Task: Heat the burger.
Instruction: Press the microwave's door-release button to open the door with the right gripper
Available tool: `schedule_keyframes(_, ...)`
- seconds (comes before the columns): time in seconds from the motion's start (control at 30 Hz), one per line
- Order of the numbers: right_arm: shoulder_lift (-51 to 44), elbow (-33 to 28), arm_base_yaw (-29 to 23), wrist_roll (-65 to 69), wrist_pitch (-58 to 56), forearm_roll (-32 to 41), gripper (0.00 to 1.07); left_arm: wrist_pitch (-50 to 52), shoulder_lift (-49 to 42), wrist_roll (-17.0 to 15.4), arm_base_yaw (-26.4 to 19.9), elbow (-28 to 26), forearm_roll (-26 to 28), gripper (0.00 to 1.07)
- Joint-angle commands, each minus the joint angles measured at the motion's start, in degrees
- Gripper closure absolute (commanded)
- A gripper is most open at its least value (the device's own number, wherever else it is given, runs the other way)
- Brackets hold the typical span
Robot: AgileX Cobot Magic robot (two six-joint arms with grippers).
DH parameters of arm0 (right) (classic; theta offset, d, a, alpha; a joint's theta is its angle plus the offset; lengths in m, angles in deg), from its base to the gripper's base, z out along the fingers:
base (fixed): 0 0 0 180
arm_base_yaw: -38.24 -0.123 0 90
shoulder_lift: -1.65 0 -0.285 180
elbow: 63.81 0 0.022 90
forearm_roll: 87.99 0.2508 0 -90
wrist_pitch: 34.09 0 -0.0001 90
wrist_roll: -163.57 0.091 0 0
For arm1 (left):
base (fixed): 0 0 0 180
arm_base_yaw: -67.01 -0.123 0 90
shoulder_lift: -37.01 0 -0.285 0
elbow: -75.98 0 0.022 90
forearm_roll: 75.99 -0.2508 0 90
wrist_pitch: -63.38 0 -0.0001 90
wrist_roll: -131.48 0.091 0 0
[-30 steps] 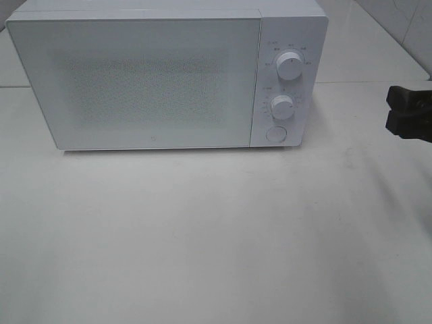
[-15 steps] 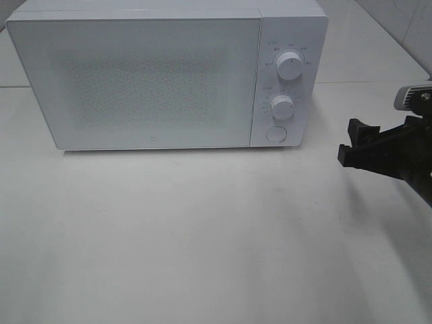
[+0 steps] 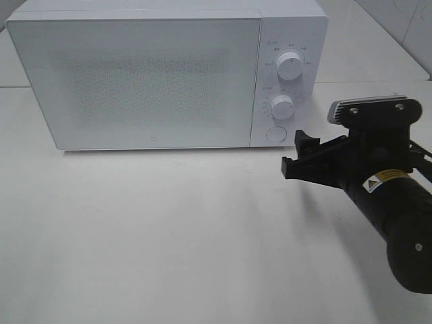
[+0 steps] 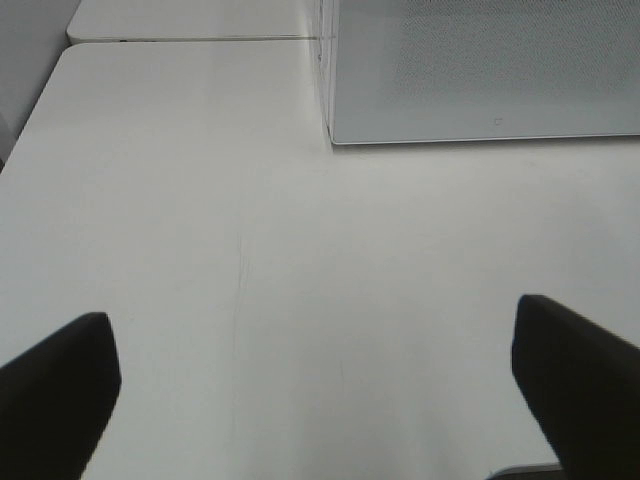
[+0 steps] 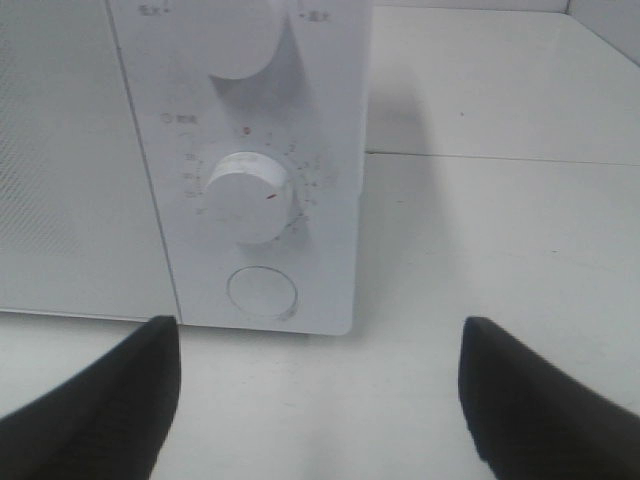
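The burger is out of view. A white microwave (image 3: 148, 74) stands at the back of the table with its door closed. My right gripper (image 3: 295, 154) hovers just in front of the control panel's lower right corner, open and holding nothing. In the right wrist view the gripper (image 5: 315, 400) faces the lower knob (image 5: 248, 196) and the round button (image 5: 262, 292), both a short way off. The left gripper (image 4: 315, 400) is open over bare table, short of the microwave's front left corner (image 4: 480, 70). It does not show in the exterior view.
The control panel carries an upper knob (image 3: 290, 65), a lower knob (image 3: 282, 106) and a round button (image 3: 275, 133). The white table (image 3: 169, 236) spreads out in front of the microwave. A tiled wall rises at the far right.
My right arm has come in from the right edge, moving left toward the microwave's control panel. Its jaws stay open. The microwave has not moved.
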Motion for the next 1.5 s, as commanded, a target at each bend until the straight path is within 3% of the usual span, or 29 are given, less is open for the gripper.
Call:
schedule_keyframes(0.03,2.52,3.38,-2.41,-0.97,0.40,1.32,0.32,-0.11,-0.29,-0.52,-0.23,0.06,-0.23,0.07)
schedule_keyframes(0.53,5.39,7.28,-4.24,1.03,-1.89,4.41,0.32,-0.11,-0.29,-0.52,-0.23,0.06,-0.23,0.07)
schedule_keyframes(0.8,5.39,7.28,-4.24,15.47,-1.32,4.87,0.37,-0.11,-0.29,-0.52,-0.23,0.06,-0.23,0.07)
schedule_keyframes(0.93,5.39,7.28,-4.24,39.71,-1.49,4.87,0.46,-0.11,-0.29,-0.52,-0.23,0.06,-0.23,0.07)
schedule_keyframes(1.0,5.39,7.28,-4.24,43.95,-1.49,4.87,0.49,-0.11,-0.29,-0.52,-0.23,0.06,-0.23,0.07)
schedule_keyframes(1.07,5.39,7.28,-4.24,62.51,-1.49,4.87,0.61,-0.11,-0.29,-0.52,-0.23,0.06,-0.23,0.07)
schedule_keyframes(1.17,5.39,7.28,-4.24,66.58,-1.49,4.87,0.64,-0.11,-0.29,-0.52,-0.23,0.06,-0.23,0.07)
schedule_keyframes(1.23,6.13,7.28,-4.24,78.55,-1.32,4.87,0.79,-0.11,-0.29,-0.52,-0.23,0.06,-0.23,0.07)
schedule_keyframes(1.33,6.47,7.28,-4.24,80.44,-1.26,4.87,0.82,-0.11,-0.29,-0.52,-0.23,0.06,-0.23,0.07)
schedule_keyframes(1.4,8.31,7.28,-4.24,87.38,-1.49,4.93,0.94,-0.11,-0.29,-0.52,-0.23,0.06,-0.23,0.07)
schedule_keyframes(1.47,8.59,7.51,-4.24,88.41,-1.49,4.98,0.96,-0.11,-0.29,-0.52,-0.23,0.06,-0.23,0.07)
schedule_keyframes(1.5,9.28,7.91,-4.24,90.41,-1.72,5.50,1.03,-0.11,-0.29,-0.52,-0.23,0.06,-0.23,0.07)
